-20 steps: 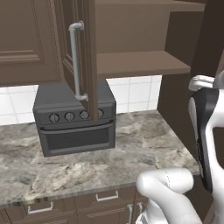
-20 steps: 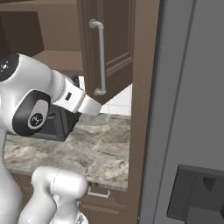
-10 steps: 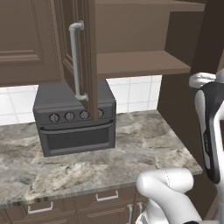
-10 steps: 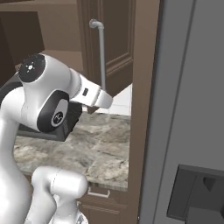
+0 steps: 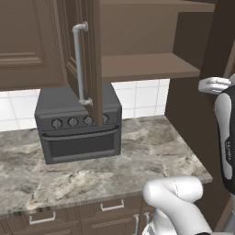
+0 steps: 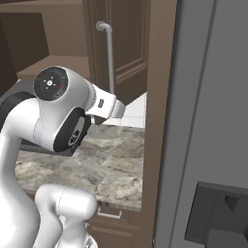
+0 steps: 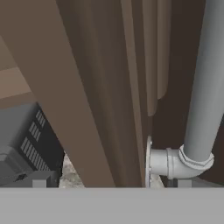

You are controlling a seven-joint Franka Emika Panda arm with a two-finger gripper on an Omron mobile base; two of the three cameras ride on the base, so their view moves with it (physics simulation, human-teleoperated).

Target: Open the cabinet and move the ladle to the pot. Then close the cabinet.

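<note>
The cabinet (image 5: 147, 66) is open, and the stretch of bare brown shelf in view holds nothing. Its left door (image 5: 89, 55) is swung out edge-on, silver bar handle (image 5: 79, 64) facing left. Another door (image 6: 128, 48) with a bar handle (image 6: 110, 58) stands open in the right base view. My gripper (image 7: 111, 183) is open, close in front of that door's face, level with the lower mount of its handle (image 7: 199, 109). Nothing is between the fingertips (image 7: 39, 181). The ladle and the pot are out of view.
A dark grey toaster oven (image 5: 78, 131) sits on the marble counter (image 5: 137, 160) under the left door. A tall brown panel (image 6: 160, 106) and a grey appliance front (image 6: 213, 121) close off the right. Drawers with small pulls (image 5: 112, 205) run below the counter.
My arm has risen and swung right, bringing the hand up beside the right door's handle. The gripper stays open. The right door has swung slightly toward closed; the left door and toaster oven have not moved.
</note>
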